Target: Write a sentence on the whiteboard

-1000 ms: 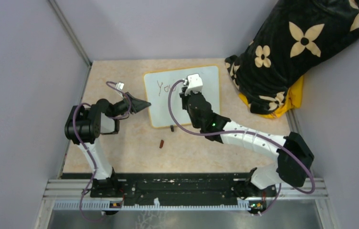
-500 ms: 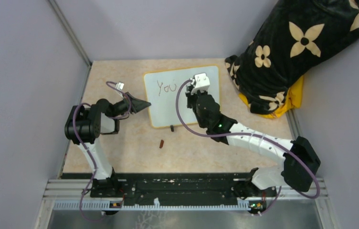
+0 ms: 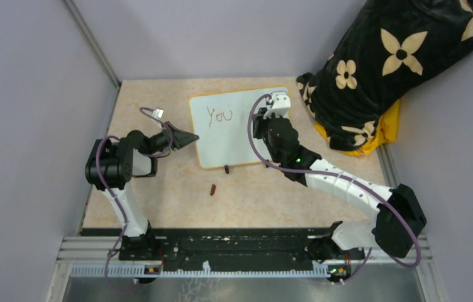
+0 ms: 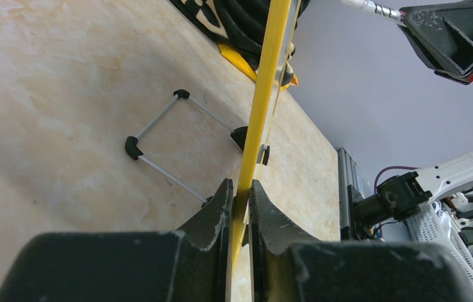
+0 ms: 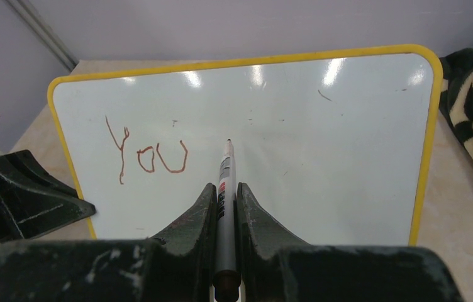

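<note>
right claw is clamped on the marker, barrel straight out between the fingers. Tip points at the whiteboard just right of the writing, which reads "You" so far, at about letter-top height. left claw is pinched shut on the board's left edge, holding it propped at a tilt near the middle of the counter.

How I'd run the step:
- Leave a clear gap after the "u" before starting the next word.
- Touch down lightly and push square to the face, not down along it.
- Match the letter height of "You" and keep strokes small.
- There looks to be room to the right for one short word. The rest probably needs a second line underneath.
- Left grip has to hold firm. The board leans on a thin wire stand, so pen pressure will likely rock it back.

Can't see:
- Whether the tip is touching or just off the surface, since the wrist view looks down the barrel.
- From the top, the right wrist covers the marker and the board's lower right corner.
- Left wrist sees the board edge-on, so no writing shows.
- The board's bottom edge is hidden behind the claw in the right wrist view.
- There's a small reddish-brown piece on the counter in front of the board. It may be the cap, but it's too small to tell.
</note>
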Robot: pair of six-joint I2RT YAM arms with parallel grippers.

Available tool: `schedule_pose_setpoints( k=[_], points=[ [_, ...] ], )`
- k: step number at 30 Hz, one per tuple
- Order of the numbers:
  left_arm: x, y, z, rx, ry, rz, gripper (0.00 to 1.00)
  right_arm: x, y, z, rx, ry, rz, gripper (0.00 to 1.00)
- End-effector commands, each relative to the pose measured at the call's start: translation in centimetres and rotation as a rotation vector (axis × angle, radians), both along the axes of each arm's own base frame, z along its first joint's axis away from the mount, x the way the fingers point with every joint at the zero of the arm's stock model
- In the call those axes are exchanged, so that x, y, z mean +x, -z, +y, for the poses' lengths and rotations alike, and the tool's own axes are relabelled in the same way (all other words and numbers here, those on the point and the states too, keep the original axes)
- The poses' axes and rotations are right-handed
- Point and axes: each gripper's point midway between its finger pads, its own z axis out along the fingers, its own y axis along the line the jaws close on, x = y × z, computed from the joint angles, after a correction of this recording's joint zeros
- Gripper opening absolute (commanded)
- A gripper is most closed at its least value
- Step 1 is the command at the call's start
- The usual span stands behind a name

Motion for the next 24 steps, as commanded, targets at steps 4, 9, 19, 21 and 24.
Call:
schedule_pose_setpoints(
  k=[4, 9, 19, 21, 24],
  points=[
    [-1.0, -1.6, -0.9, 0.01, 0.026, -0.208, 0.0, -0.3, -1.9, -0.9, 0.093, 0.045, 0.001, 0.0],
    [-1.0, -1.6, -0.9, 0.009, 0.028, -0.208, 0.0, -0.1, -2.1, -1.6, 0.139, 0.105, 0.018, 0.0],
    [-1.0, -1.7, -0.9, 0.009, 0.027, -0.209, 0.0, -0.1, -2.7, -0.7, 0.156, 0.055, 0.028, 0.0],
    [-1.0, -1.7, -0.9, 0.008, 0.026, -0.209, 0.0, 0.0, -2.9, -0.5, 0.175, 0.041, 0.032, 0.0],
    [-1.0, -1.7, -1.0, 0.008, 0.028, -0.208, 0.0, 0.3, -3.2, -0.2, 0.178, 0.028, 0.023, 0.0]
  ],
)
